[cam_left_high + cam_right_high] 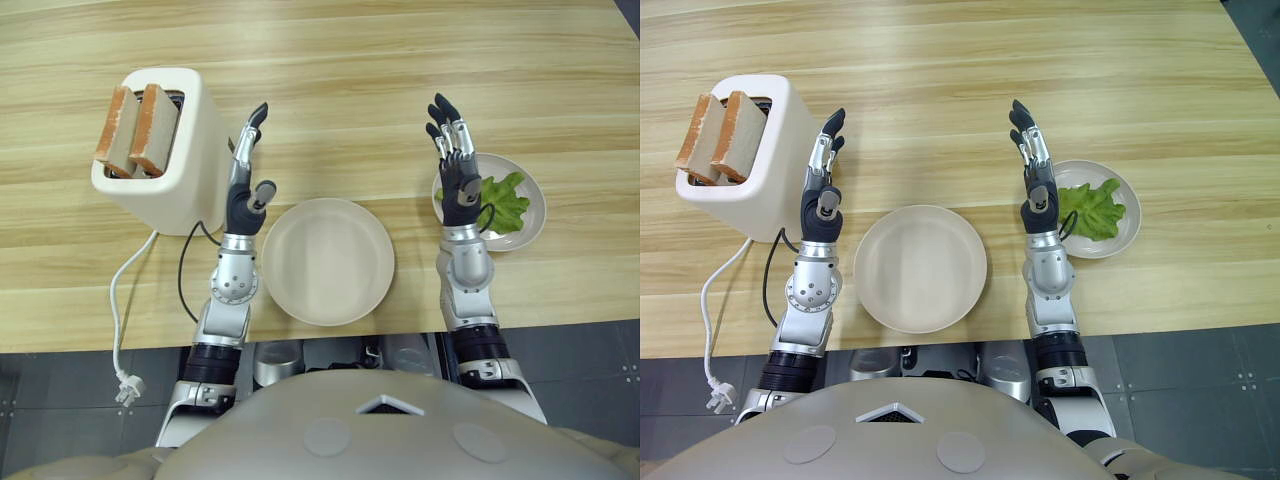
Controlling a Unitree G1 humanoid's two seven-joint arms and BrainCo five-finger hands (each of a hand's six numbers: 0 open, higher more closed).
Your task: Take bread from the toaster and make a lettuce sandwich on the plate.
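A cream toaster (175, 165) stands at the left of the wooden table with two slices of bread (138, 130) sticking up from its slots. An empty beige plate (328, 260) lies at the front centre. A smaller plate (530, 205) at the right holds a lettuce leaf (505, 200). My left hand (247, 175) hovers between the toaster and the beige plate, fingers straight and holding nothing. My right hand (455, 165) is at the left rim of the lettuce plate, also with fingers extended and empty.
The toaster's white power cord (118, 310) runs off the table's front edge with its plug hanging below. The far half of the wooden table (400, 70) is bare.
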